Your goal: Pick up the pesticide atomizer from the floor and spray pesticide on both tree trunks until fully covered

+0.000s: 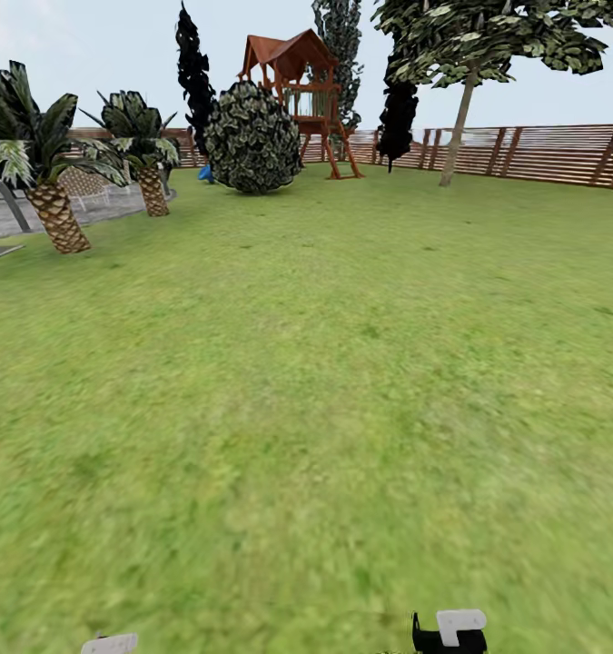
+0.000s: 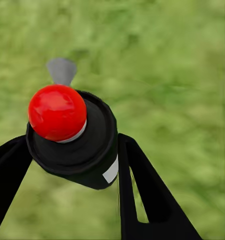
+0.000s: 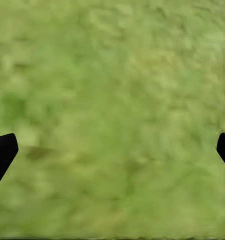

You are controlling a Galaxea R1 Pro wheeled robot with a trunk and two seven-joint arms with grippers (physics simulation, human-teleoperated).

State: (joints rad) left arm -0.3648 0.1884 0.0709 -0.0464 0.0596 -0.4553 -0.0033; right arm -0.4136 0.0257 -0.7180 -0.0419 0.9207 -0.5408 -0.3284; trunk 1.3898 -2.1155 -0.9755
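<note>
Outdoors, lawn [image 1: 324, 381] is spreading wide and green under the head view. Fence [image 1: 542, 153] of brown horizontal slats is running along the far edge. Tree [image 1: 488, 41] with pale straight trunk [image 1: 458, 132] is standing far right by the fence, dark green angular leaves high up. Round bush [image 1: 252, 138] is sitting far centre, a red-brown play tower [image 1: 301, 91] just behind it. Two palms [image 1: 47, 182] are standing at far left beside grey paving [image 1: 97, 211]. Left jaws [image 2: 72, 150] are closing on the atomizer [image 2: 75, 142], one black finger [image 2: 147, 195] touching each side of the near-black bottle; its red top [image 2: 56, 112] is facing the left wrist camera, a white label patch [image 2: 111, 171] is showing at the body's edge, and grass is lying blurred beneath. Right jaws [image 3: 112, 150] are standing wide apart with nothing between them, dark fingertips [image 3: 2, 152] showing at opposite edges over grass.
</note>
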